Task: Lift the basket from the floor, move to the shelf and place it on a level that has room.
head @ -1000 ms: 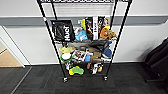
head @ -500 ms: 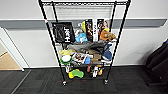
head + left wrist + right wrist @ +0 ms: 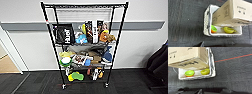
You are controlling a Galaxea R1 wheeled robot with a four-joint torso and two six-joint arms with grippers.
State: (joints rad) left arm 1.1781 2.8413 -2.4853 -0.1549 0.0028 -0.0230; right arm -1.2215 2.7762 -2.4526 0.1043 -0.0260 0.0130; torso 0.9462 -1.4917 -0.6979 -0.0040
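Office-type room: dark carpet-tile floor, plain white wall with grey rail, wheeled wire shelf.

Shelf on floor, against wall; basket on floor, box over it, bowls inside.

From the head camera I note a black bag with white lettering, upright printed packets, a blue packet, an orange-brown plush toy and a green-rimmed bowl. A white wall with a grey band stands behind, and tan wood flooring shows at one side. In the wrist cameras I record a brown cardboard box, a green-and-orange bowl, a yellow-green handled bowl and a red line across the carpet.
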